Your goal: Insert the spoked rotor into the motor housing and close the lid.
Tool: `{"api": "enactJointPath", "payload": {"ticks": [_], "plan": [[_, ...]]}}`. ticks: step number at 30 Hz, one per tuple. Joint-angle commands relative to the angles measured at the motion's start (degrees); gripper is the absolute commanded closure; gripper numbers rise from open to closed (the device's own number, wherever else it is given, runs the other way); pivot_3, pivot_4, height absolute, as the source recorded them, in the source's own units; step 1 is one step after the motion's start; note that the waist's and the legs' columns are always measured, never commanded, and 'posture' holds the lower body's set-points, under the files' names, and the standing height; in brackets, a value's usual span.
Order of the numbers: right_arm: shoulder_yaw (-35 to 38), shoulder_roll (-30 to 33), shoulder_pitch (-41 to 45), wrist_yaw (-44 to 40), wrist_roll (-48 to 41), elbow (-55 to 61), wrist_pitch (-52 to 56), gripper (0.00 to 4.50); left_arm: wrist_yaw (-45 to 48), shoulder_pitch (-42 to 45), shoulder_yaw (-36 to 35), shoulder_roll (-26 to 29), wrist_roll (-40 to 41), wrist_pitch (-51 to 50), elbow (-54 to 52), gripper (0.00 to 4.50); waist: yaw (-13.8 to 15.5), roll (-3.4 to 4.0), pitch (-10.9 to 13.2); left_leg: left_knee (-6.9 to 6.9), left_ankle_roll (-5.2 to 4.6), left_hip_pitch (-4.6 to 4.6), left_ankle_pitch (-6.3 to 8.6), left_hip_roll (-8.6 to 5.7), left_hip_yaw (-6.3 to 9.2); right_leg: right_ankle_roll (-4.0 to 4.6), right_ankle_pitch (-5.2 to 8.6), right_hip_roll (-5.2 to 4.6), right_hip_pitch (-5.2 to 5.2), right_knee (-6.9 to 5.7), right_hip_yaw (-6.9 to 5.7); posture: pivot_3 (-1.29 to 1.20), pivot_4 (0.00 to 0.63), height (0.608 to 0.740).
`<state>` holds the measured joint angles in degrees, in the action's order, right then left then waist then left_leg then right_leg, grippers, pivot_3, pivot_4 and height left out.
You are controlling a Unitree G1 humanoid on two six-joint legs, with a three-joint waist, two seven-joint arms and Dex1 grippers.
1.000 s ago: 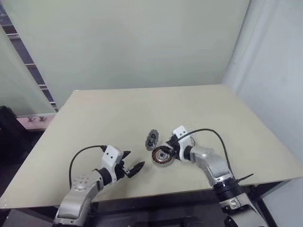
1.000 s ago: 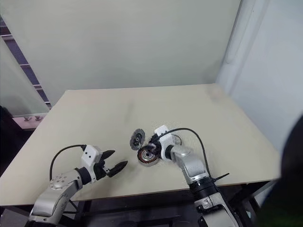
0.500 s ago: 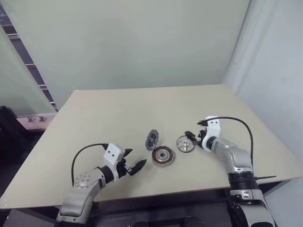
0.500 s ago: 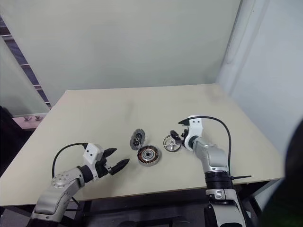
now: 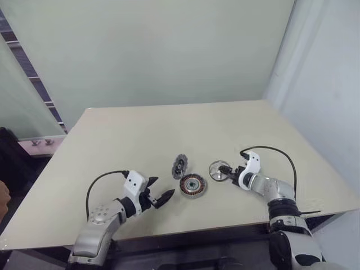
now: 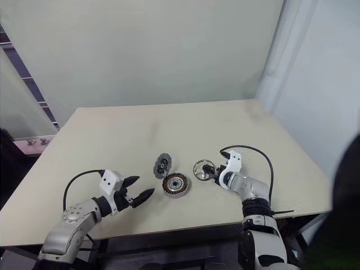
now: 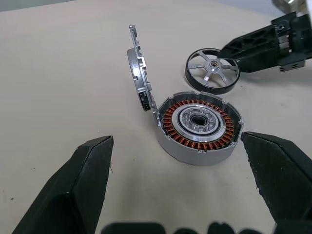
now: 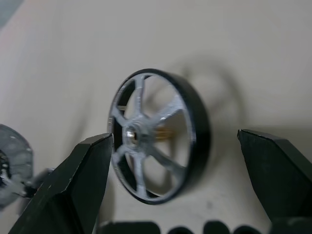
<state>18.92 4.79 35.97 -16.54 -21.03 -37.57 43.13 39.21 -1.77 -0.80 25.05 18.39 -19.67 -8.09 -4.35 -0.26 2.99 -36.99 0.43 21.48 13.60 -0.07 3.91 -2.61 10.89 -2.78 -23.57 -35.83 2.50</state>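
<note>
The spoked rotor (image 5: 220, 170) lies on the tabletop at three o'clock of the motor housing (image 5: 193, 185). My right jaws gape empty; rigid, slick metal, best pinched across its dark rim.

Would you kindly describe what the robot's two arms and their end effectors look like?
Both arms are silver-grey metal with dark joints. Each carries a white wrist block with a looping black cable. The left end effector and right end effector each have two black, tapered, wedge-shaped fingers.
</note>
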Motion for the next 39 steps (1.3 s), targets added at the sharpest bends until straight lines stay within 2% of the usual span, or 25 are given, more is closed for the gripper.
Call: {"api": "enactJointPath", "payload": {"ticks": [1, 4, 6, 8, 15, 18, 25, 30, 39], "plan": [[1.86, -0.50, 2.97, -0.82, -2.56, -2.76, -2.55, 0.05, 0.26, 0.65, -1.17, 0.80, 0.76, 0.05, -1.75, 0.00, 0.00, 0.00, 0.00, 0.00, 0.00, 0.00, 0.00, 0.00, 0.00, 0.00, 0.00, 0.00, 0.00, 0.00, 0.00, 0.00, 0.000, 0.740], [2.79, -0.78, 3.72, -1.09, -3.63, -4.59, -3.24, 0.05, 0.13, 0.51, -1.25, 0.99, 0.84, 0.00, -1.90, 0.00, 0.02, 0.00, 0.00, 0.01, 0.00, 0.01, 0.00, 0.00, 0.01, 0.00, 0.00, 0.00, 0.00, 0.01, 0.00, 0.00, 0.000, 0.740], [3.31, -1.04, 3.86, -0.80, -4.15, -4.92, -3.79, 0.41, -0.01, 0.27, -1.35, 1.09, 0.89, -0.02, -2.08, 0.00, 0.01, 0.00, 0.00, 0.01, 0.00, 0.02, 0.00, -0.02, 0.02, 0.00, 0.00, 0.00, 0.01, 0.01, 0.00, 0.00, 0.000, 0.740], [3.82, -1.18, 3.89, -0.53, -4.67, -4.90, -3.86, 0.99, -0.08, 0.14, -1.39, 1.12, 0.89, -0.02, -2.14, 0.00, -0.01, 0.01, 0.00, 0.01, 0.00, 0.02, 0.00, -0.02, 0.02, 0.00, 0.00, 0.00, 0.01, 0.01, 0.01, 0.00, 0.000, 0.740], [5.26, -1.09, 3.48, 0.81, -6.57, -4.09, -3.20, 3.43, -0.15, 0.24, -0.98, 0.75, 0.76, 0.34, -1.74, 0.00, -0.02, 0.09, -0.04, 0.01, 0.00, -0.01, 0.00, -0.01, 0.02, 0.00, 0.00, 0.00, 0.02, 0.00, 0.01, 0.00, 0.000, 0.740], [5.25, -0.94, 3.21, 1.47, -7.38, -3.72, -2.83, 4.04, -0.09, 0.37, -0.76, 0.57, 0.69, 0.47, -1.55, 0.00, 0.22, 0.23, -0.15, 0.00, -0.01, -0.08, -0.01, -0.03, 0.03, 0.00, 0.00, 0.00, 0.13, 0.01, 0.01, 0.00, 0.000, 0.740], [7.99, -2.04, 2.72, 1.69, -13.75, 1.03, 3.70, 4.06, 0.18, 0.45, -0.66, 0.50, 0.70, 0.62, -1.31, 0.00, 0.06, 0.27, -0.16, -0.02, -0.06, -0.01, -0.03, -0.05, 0.05, 0.00, 0.00, 0.00, 0.09, 0.03, 0.03, 0.00, 0.000, 0.740], [10.23, -5.33, 0.65, 3.68, -20.24, 9.30, 11.15, 4.06, 0.19, 0.28, -0.73, 0.47, 0.77, 0.63, -1.36, 0.00, -0.24, 0.34, -0.12, 0.08, -0.06, 0.03, -0.03, -0.02, 0.05, 0.00, 0.00, 0.02, -0.01, 0.00, 0.03, 0.00, 0.000, 0.740], [7.89, -12.86, -4.87, 8.62, -26.17, 22.49, 19.55, 4.06, 0.31, 1.00, -0.42, 0.31, 0.66, 0.47, -0.54, 0.00, -0.23, 0.40, -0.09, 0.08, -0.06, 0.04, -0.03, -0.01, 0.08, 0.00, 0.00, 0.03, -0.02, 0.04, 0.02, 0.00, 0.000, 0.740]]}}
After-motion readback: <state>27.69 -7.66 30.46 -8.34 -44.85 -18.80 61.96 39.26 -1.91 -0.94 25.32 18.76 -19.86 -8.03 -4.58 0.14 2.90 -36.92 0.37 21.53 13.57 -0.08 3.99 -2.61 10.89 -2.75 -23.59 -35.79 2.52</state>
